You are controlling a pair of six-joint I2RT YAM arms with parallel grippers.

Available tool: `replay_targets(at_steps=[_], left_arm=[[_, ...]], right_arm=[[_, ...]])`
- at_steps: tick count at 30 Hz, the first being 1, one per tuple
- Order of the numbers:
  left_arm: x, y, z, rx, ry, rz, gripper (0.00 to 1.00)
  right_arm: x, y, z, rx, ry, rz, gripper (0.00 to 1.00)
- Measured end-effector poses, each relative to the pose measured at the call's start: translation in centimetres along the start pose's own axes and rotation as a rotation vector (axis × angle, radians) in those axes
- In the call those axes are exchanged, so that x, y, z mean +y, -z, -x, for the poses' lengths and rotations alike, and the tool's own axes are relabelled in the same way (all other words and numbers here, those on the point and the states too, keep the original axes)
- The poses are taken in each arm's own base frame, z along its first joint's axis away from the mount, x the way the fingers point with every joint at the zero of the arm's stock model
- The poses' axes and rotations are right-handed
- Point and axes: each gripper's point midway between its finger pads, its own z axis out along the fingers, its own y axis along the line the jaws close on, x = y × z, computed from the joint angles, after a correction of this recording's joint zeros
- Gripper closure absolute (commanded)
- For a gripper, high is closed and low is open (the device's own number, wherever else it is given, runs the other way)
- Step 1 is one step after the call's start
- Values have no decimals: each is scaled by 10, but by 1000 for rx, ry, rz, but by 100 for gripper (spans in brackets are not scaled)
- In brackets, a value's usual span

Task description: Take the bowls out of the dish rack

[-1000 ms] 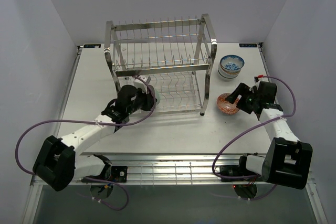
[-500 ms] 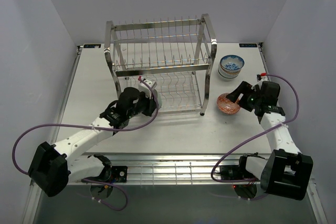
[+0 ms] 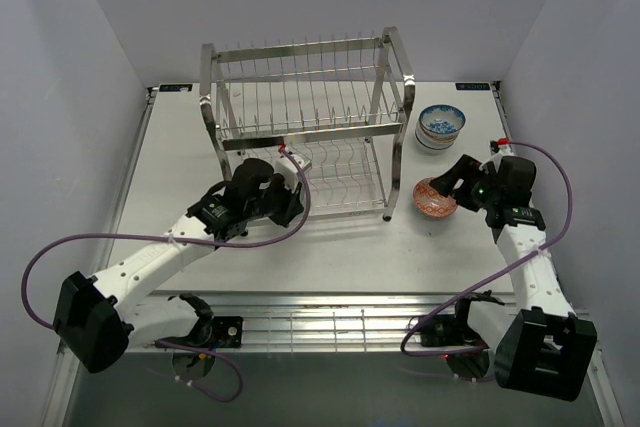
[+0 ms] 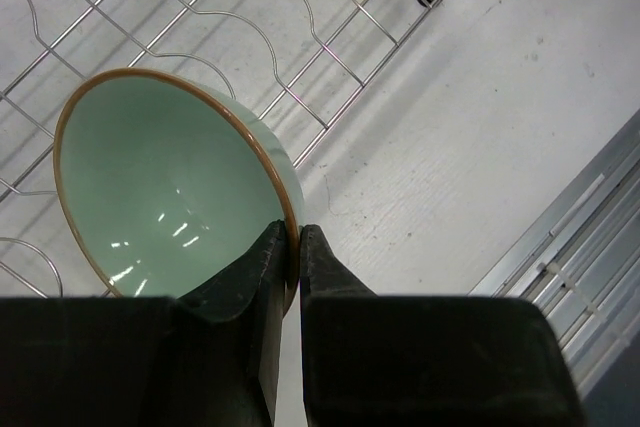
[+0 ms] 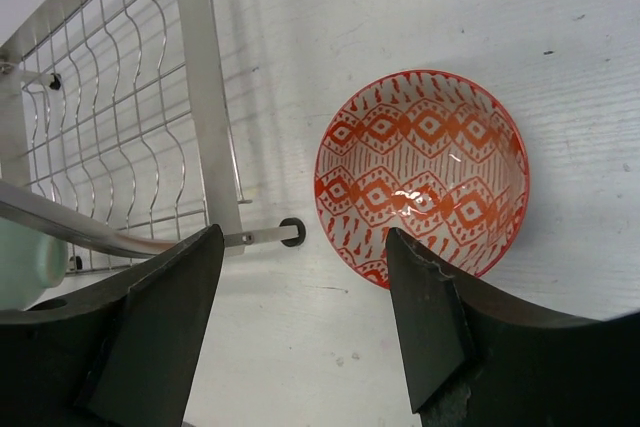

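My left gripper (image 4: pixel 290 232) is shut on the rim of a pale mint-green bowl (image 4: pixel 170 187) with a brown edge. It holds the bowl tilted over the wire floor of the dish rack (image 4: pixel 200 27), at the lower tier's front edge. From above, the left gripper (image 3: pixel 285 202) sits at the front of the dish rack (image 3: pixel 300 127) and hides that bowl. My right gripper (image 5: pixel 302 237) is open above the table, and a red-patterned bowl (image 5: pixel 425 172) stands just beyond its right finger. That red-patterned bowl (image 3: pixel 436 197) rests right of the rack.
A blue-and-white bowl (image 3: pixel 441 125) tops a stack of bowls on the table at the back right, behind the red one. The rack's front right post and foot (image 5: pixel 292 232) are close to my right gripper's left finger. White walls close in the table on three sides.
The left gripper has carried the mint-green bowl a little up and toward the front edge of the rack's lower tier. The right gripper's jaws have narrowed slightly near the red bowl.
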Motion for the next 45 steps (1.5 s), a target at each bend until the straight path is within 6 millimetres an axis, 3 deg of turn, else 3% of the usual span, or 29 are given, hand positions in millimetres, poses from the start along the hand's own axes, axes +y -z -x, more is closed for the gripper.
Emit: replay_targets(at_steps=[7, 16, 23, 29, 37, 45], left_arm=[[-8, 6, -7, 48, -64, -44, 100], [-1, 13, -11, 25, -93, -6, 100], [-3, 29, 31, -157, -143, 17, 100], [-5, 21, 31, -139, -173, -9, 100], [-35, 19, 22, -101, -208, -144, 100], [-97, 19, 3, -30, -299, -274, 100]], right_arm=[[24, 1, -19, 54, 44, 51, 29], [46, -2, -42, 123, 98, 97, 29], [47, -4, -46, 134, 102, 91, 30], [52, -4, -50, 145, 111, 102, 31], [71, 4, -62, 181, 144, 147, 31], [100, 23, -77, 198, 193, 223, 33]])
